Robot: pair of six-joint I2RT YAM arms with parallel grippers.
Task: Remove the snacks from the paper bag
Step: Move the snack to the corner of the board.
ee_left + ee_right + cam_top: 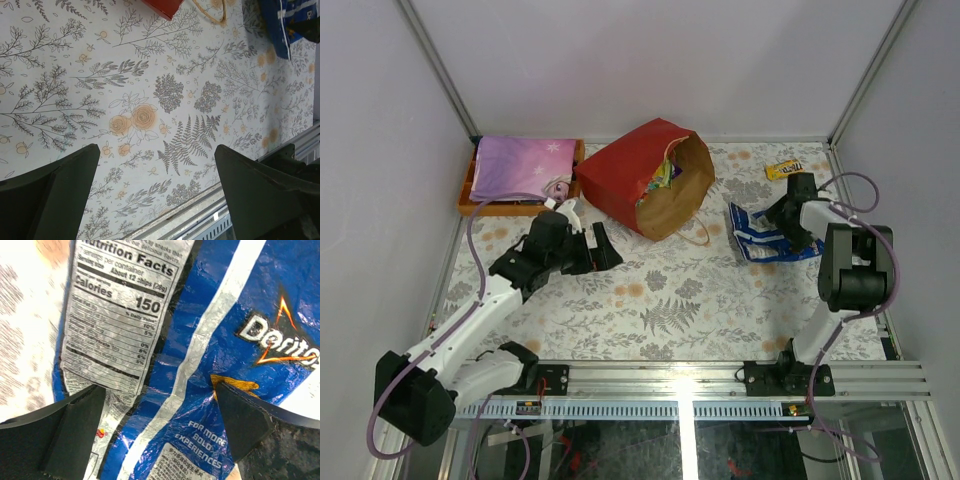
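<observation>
The red paper bag [632, 172] lies on its side at the back centre, its brown mouth facing right with several colourful packets [662, 176] inside. A blue-white Doritos bag [758, 240] lies flat on the cloth to its right; it fills the right wrist view [200, 340]. A small yellow bar [784, 170] lies further back right. My right gripper [790, 222] is open just above the Doritos bag, both fingers [75, 425] over it. My left gripper [588, 240] is open and empty over the cloth, left of the paper bag.
An orange tray [468, 196] with a flat purple patterned item [520, 166] stands at the back left. The floral cloth [150, 80] covers the table. A metal rail [680, 378] runs along the near edge. White walls enclose the back and sides.
</observation>
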